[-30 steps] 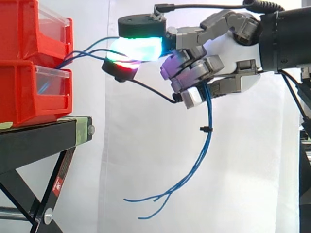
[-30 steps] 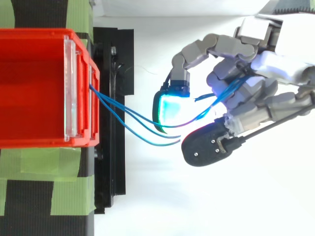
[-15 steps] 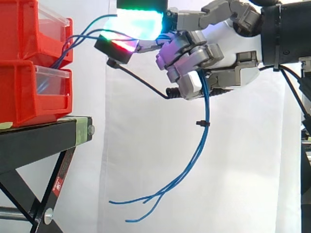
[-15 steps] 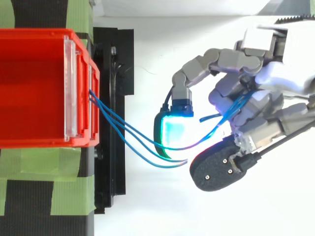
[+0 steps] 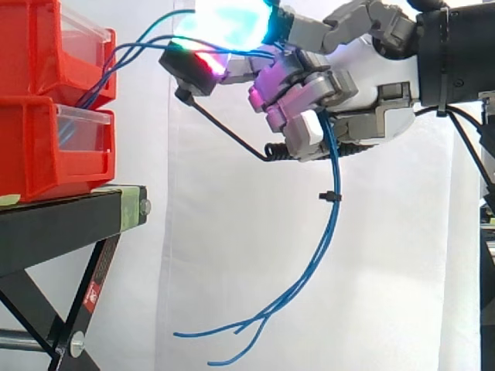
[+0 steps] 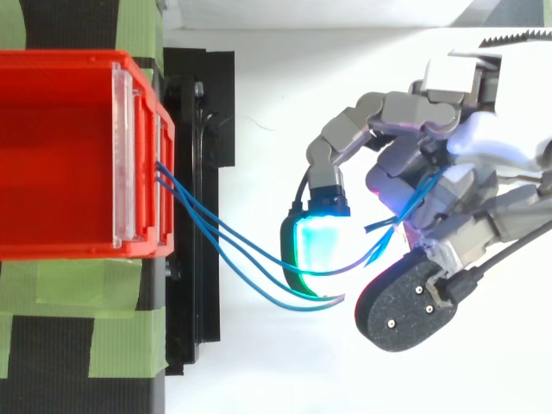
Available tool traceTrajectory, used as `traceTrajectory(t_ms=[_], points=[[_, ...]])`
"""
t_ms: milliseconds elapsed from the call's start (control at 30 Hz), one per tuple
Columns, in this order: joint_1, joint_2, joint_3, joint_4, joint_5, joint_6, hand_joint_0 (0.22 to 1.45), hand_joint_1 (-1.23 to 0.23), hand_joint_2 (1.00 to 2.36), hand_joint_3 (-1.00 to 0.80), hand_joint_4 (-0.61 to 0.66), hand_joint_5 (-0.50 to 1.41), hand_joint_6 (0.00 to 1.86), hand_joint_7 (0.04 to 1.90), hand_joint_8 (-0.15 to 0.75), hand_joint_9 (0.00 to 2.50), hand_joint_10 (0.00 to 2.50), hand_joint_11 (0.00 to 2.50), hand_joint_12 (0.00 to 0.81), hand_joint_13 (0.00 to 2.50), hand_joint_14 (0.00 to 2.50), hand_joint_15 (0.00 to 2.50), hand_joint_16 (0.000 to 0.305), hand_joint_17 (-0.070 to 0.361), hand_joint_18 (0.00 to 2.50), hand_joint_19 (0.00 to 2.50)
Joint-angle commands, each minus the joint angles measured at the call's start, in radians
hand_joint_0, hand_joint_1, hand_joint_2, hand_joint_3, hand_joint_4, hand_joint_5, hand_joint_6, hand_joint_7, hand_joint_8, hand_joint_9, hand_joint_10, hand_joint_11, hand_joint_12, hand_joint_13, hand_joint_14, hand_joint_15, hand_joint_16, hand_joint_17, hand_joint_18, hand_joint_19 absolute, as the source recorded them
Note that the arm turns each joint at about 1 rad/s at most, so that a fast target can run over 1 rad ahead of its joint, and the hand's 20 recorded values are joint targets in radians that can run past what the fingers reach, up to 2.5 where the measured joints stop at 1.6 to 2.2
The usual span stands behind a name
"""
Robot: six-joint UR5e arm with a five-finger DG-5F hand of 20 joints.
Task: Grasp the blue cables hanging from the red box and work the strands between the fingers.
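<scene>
Several thin blue cables (image 6: 233, 250) leave the front of the lower red bin, run right through the air and pass under a glowing cyan fingertip (image 6: 319, 250). My hand (image 5: 340, 85) is to the right of the bins, raised to the height of the upper bin, and its fingers are curled round the strands. Below the curled fingers the cables (image 5: 329, 224) hang down and splay into loose ends near the bottom of the side view. A small black tie (image 5: 330, 196) sits on the hanging bundle.
Two red bins are stacked on a black stand (image 5: 69, 216) at the left, with green tape (image 6: 69, 285) on its top. The lower red bin (image 5: 54, 147) has a clear front. A white curtain is behind everything.
The hand has risen with the cables, lifting the strands from level with the upper bin's front to near its top, and shifted slightly toward the bottom of the top view.
</scene>
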Motion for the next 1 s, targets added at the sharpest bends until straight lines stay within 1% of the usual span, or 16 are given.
traceTrajectory(t_ms=[0, 67, 133, 233, 333, 400, 433, 467, 500, 600, 633, 667, 700, 767, 833, 967], points=[[0.0, 0.0, 0.0, -0.013, 0.002, -0.001, 1.18, -0.81, 1.01, -0.65, 0.16, -0.22, 1.41, 0.98, 0.43, 0.95, 2.5, 2.5, 0.546, 1.37, 2.5, 1.51, 0.073, 0.164, 1.59, 0.4], [0.0, 0.0, 0.0, -0.022, 0.002, -0.006, 1.28, -0.76, 1.01, -0.39, 0.13, -0.15, 1.41, 0.97, 0.43, 0.95, 2.5, 2.5, 0.546, 1.37, 2.5, 1.51, 0.073, 0.164, 1.59, 0.4], [0.0, 0.0, 0.0, -0.036, 0.002, -0.023, 1.31, -0.74, 1.01, -0.2, 0.11, -0.01, 1.27, 1.05, 0.43, 0.95, 2.5, 2.5, 0.546, 1.37, 2.5, 1.51, 0.073, 0.164, 1.59, 0.4], [0.0, 0.0, 0.0, -0.048, 0.002, -0.05, 1.32, -0.73, 1.01, -0.21, 0.12, 0.04, 1.22, 1.05, 0.43, 0.95, 2.5, 2.5, 0.546, 1.37, 2.5, 1.51, 0.073, 0.164, 1.59, 0.4], [-0.001, 0.0, 0.0, -0.052, 0.004, -0.084, 1.3, -0.75, 1.01, -0.32, 0.11, 0.07, 1.13, 1.06, 0.43, 0.95, 2.5, 2.5, 0.546, 1.37, 2.5, 1.51, 0.073, 0.164, 1.59, 0.4], [-0.001, 0.0, 0.0, -0.052, 0.004, -0.11, 1.29, -0.76, 1.01, -0.38, 0.1, 0.09, 1.07, 1.03, 0.43, 0.95, 2.5, 2.5, 0.546, 1.37, 2.5, 1.51, 0.073, 0.164, 1.59, 0.4], [-0.001, 0.0, 0.0, -0.052, 0.004, -0.118, 1.3, -0.76, 1.01, -0.4, 0.07, 0.14, 0.93, 1.06, 0.43, 0.95, 2.5, 2.5, 0.546, 1.37, 2.5, 1.51, 0.073, 0.164, 1.59, 0.4], [-0.001, 0.0, 0.0, -0.052, 0.004, -0.122, 1.31, -0.77, 1.01, -0.4, 0.0, 0.28, 0.6, 1.24, 0.43, 0.95, 2.5, 2.5, 0.546, 1.37, 2.5, 1.51, 0.073, 0.164, 1.59, 0.4], [-0.001, 0.0, 0.0, -0.052, 0.004, -0.125, 1.32, -0.77, 1.02, -0.39, -0.01, 0.35, 0.49, 1.3, 0.43, 0.95, 2.5, 2.5, 0.546, 1.37, 2.5, 1.51, 0.073, 0.164, 1.59, 0.4], [-0.001, 0.0, 0.0, -0.052, 0.004, -0.142, 1.33, -0.76, 1.02, -0.36, -0.02, 0.48, 0.26, 1.4, 0.43, 0.95, 2.5, 2.5, 0.546, 1.37, 2.5, 1.51, 0.073, 0.164, 1.59, 0.4], [-0.001, 0.0, -0.001, -0.052, 0.004, -0.147, 1.31, -0.75, 1.02, -0.31, -0.01, 0.57, 0.09, 1.48, 0.43, 0.95, 2.5, 2.5, 0.546, 1.37, 2.5, 1.51, 0.073, 0.164, 1.59, 0.4], [-0.001, 0.0, 0.0, -0.052, 0.004, -0.159, 1.3, -0.74, 1.02, -0.29, 0.02, 0.6, 0.02, 1.5, 0.43, 0.95, 2.5, 2.5, 0.546, 1.37, 2.5, 1.51, 0.073, 0.164, 1.59, 0.4], [-0.001, 0.0, 0.0, -0.052, 0.004, -0.164, 1.28, -0.73, 1.02, -0.28, 0.03, 0.6, 0.0, 1.5, 0.43, 0.95, 2.5, 2.5, 0.546, 1.37, 2.5, 1.51, 0.073, 0.164, 1.59, 0.4], [-0.001, 0.0, 0.0, -0.052, 0.005, -0.184, 1.17, -0.73, 1.01, -0.17, 0.06, 0.59, 0.01, 1.46, 0.43, 0.95, 2.5, 2.5, 0.546, 1.37, 2.5, 1.51, 0.073, 0.164, 1.59, 0.4], [-0.001, 0.0, 0.0, -0.052, 0.009, -0.205, 1.14, -0.72, 1.01, -0.17, 0.08, 0.57, 0.01, 1.44, 0.43, 0.95, 2.5, 2.5, 0.546, 1.37, 2.5, 1.51, 0.073, 0.164, 1.59, 0.4], [-0.001, 0.0, 0.0, -0.052, 0.01, -0.213, 1.08, -0.73, 1.01, -0.15, 0.11, 0.5, 0.01, 1.37, 0.43, 0.95, 2.5, 2.5, 0.546, 1.37, 2.5, 1.51, 0.073, 0.164, 1.59, 0.4]])
